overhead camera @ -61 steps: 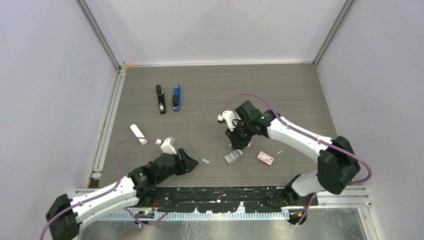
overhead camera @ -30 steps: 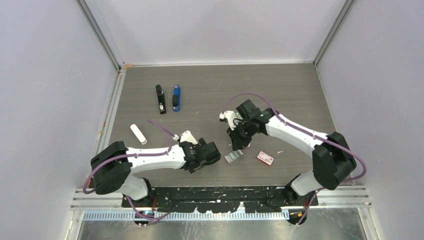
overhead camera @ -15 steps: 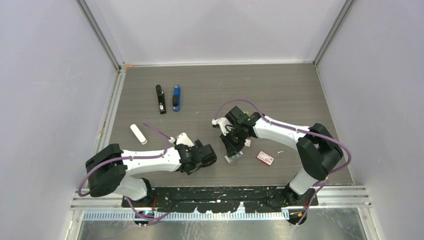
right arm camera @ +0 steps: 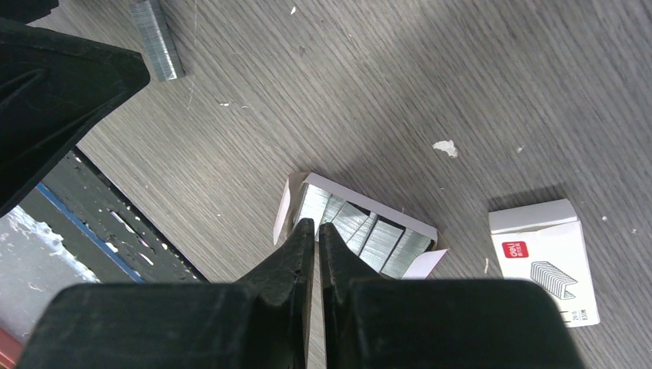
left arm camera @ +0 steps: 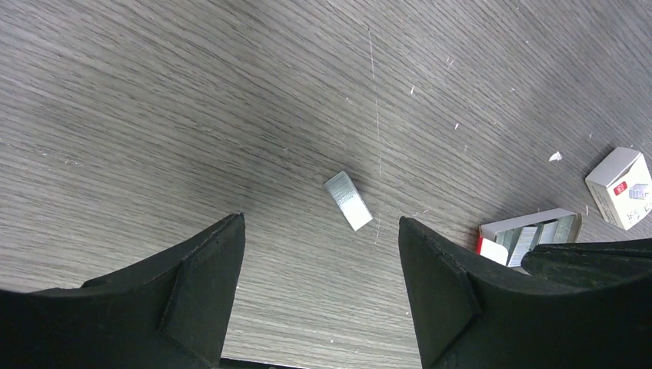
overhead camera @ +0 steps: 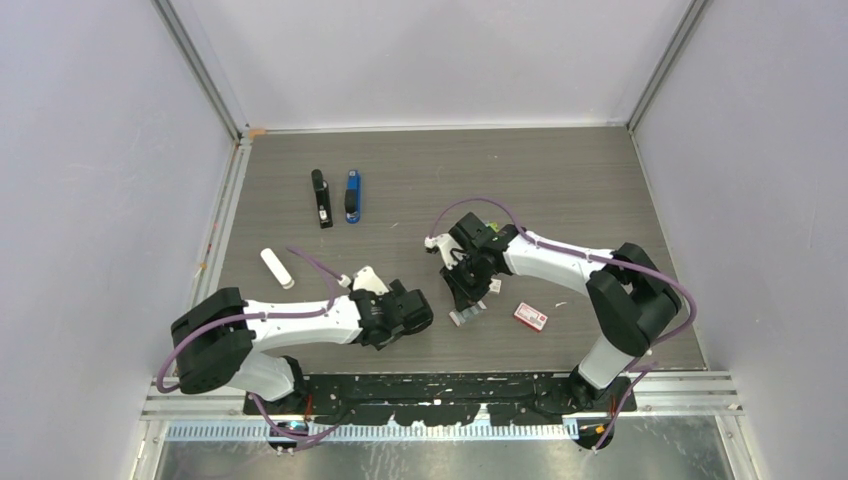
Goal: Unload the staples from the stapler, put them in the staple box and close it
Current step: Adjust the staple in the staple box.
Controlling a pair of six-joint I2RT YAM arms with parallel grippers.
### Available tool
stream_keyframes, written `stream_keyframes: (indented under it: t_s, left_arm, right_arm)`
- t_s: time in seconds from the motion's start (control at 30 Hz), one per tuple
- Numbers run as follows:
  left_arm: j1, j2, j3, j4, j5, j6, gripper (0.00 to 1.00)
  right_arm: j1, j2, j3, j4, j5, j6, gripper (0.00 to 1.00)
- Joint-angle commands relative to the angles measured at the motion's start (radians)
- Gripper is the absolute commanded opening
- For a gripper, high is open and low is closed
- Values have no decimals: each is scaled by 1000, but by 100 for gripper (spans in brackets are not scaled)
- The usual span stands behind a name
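Left gripper (left arm camera: 319, 224) swung over strip (left arm camera: 348, 201), wide, empty | right gripper (right arm camera: 316, 228) pinched shut at box (right arm camera: 283, 209) | pickup seemed next

A short white plastic cylinder (overhead camera: 277, 268) lies centre left on the grey wood-grain tabletop (overhead camera: 560, 190). Lower right of centre, a small closed red-and-white cardboard box (overhead camera: 531, 316) sits near an open white cardboard box (right arm camera: 284, 211), with a white paper fleck (right arm camera: 445, 147) to the right of the closed one.
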State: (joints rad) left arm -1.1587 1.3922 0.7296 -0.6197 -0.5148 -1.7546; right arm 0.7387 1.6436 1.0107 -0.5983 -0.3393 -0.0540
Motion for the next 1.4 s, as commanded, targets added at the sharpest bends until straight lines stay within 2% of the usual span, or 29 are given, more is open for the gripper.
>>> stream_keyframes:
  t_s: [0.0, 1.37]
  left_arm:
    - [-4, -29, -14, 12, -36, -15, 74]
    - [-4, -82, -65, 29, -38, -32, 74]
  right_arm:
    - [12, 9, 40, 17, 14, 8, 12]
    - [36, 60, 66, -16, 43, 19, 13]
